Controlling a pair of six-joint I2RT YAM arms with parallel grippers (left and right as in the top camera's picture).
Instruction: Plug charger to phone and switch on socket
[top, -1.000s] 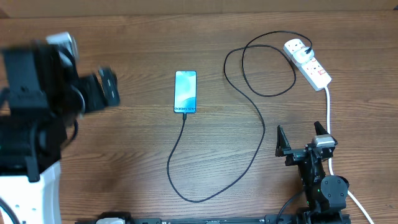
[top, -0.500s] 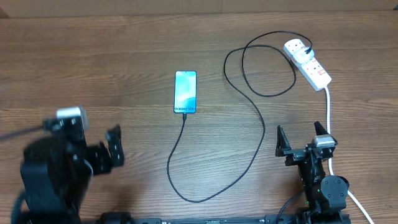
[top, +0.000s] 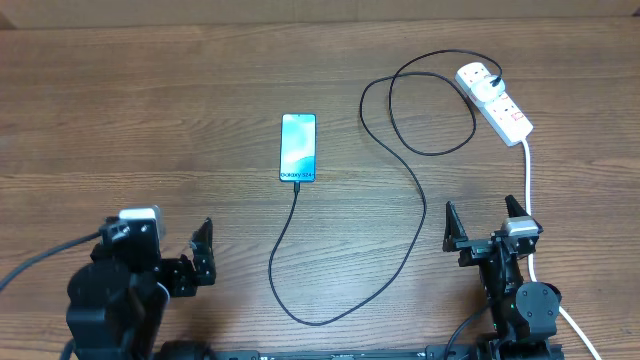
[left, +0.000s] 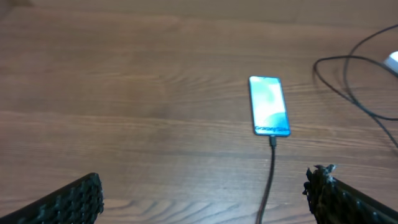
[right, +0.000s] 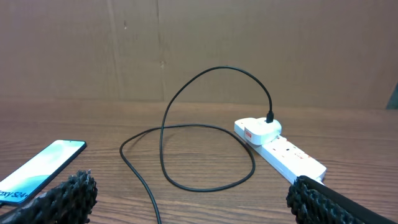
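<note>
While the ribbed left gripper (left: 205, 180) at 7 o'clock and right gripper (top: 482, 215) at 5 are gaping wide, pointing toward 12, the thin black charger (top: 295, 200) is looping from the slim phone (top: 299, 147) at centre to the oblong white socket (top: 497, 102) at 2.

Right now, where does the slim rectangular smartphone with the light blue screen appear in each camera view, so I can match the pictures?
Overhead: the slim rectangular smartphone with the light blue screen lies near the centre, slightly above the middle.
Left wrist: the phone is right of centre, in the upper half.
Right wrist: the phone is at the lower left edge, partly cut off.
Shared landmark: the thin black cable, in all three.
</note>
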